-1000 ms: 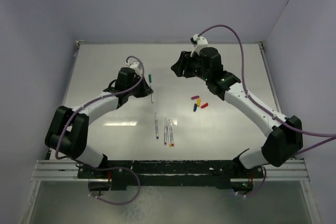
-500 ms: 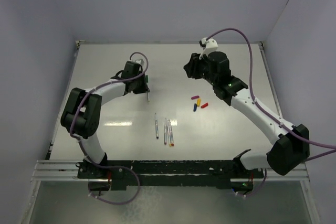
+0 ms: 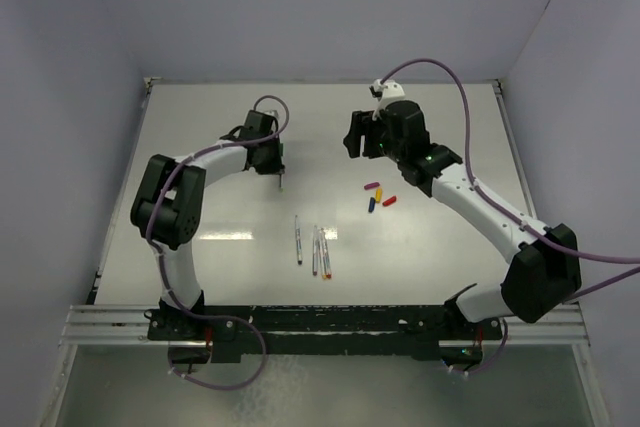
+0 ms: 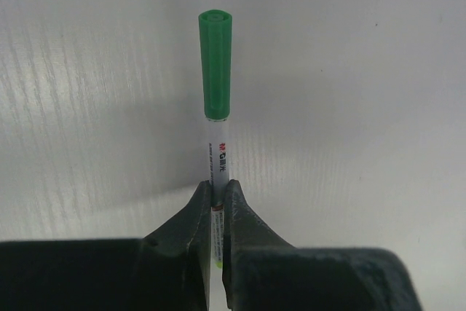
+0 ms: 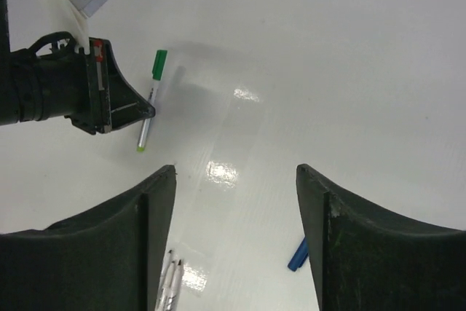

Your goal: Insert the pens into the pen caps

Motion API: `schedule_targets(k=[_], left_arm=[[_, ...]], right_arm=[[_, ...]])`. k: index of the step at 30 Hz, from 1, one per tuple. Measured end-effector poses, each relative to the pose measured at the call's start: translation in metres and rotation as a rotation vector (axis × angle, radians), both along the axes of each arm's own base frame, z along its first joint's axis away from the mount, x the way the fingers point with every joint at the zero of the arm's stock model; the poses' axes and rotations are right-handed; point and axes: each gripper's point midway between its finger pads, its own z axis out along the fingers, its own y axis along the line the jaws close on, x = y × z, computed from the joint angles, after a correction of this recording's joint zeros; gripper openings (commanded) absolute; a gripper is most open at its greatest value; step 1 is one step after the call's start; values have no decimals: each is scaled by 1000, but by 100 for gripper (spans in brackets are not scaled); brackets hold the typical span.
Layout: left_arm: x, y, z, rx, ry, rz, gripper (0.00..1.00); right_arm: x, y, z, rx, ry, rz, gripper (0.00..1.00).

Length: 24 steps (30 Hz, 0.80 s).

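My left gripper (image 4: 218, 196) is shut on the white barrel of a pen (image 4: 218, 156), and a green cap (image 4: 216, 63) sits on the pen's far end. In the top view this gripper (image 3: 277, 161) and the pen (image 3: 281, 181) are at the table's back left. My right gripper (image 5: 237, 170) hovers open above the table with nothing between its fingers. From there I see the green-capped pen (image 5: 148, 114) to the left. Four more pens (image 3: 316, 249) lie side by side mid-table. Magenta (image 3: 372, 185), yellow (image 3: 378, 193), blue (image 3: 371, 205) and red (image 3: 389, 201) caps lie in a loose cluster to their right.
The white table (image 3: 200, 217) has a raised rim along its back and sides. The left arm's elbow (image 3: 165, 197) stands folded over the left part of the table. The blue cap (image 5: 297, 256) lies just inside my right gripper's right finger in that view.
The left arm has folded up, its elbow swinging toward the back, while its gripper stayed on the pen. The right gripper shifted right, then back left.
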Motion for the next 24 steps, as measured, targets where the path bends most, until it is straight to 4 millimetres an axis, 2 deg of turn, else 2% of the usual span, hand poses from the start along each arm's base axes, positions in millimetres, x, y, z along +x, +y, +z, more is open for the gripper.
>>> schedule_targets(k=[3, 7, 18, 24], left_arm=[[2, 1, -3, 9, 8, 4, 11], [3, 2, -9, 19, 18, 9, 20], [5, 2, -8, 19, 10, 10, 28], [4, 2, -2, 22, 1, 3, 29]], right_arm=[[1, 1, -12, -6, 35, -6, 81], [1, 1, -11, 1, 37, -11, 87], [1, 0, -14, 5, 42, -19, 85], [4, -5, -14, 9, 43, -55, 79]])
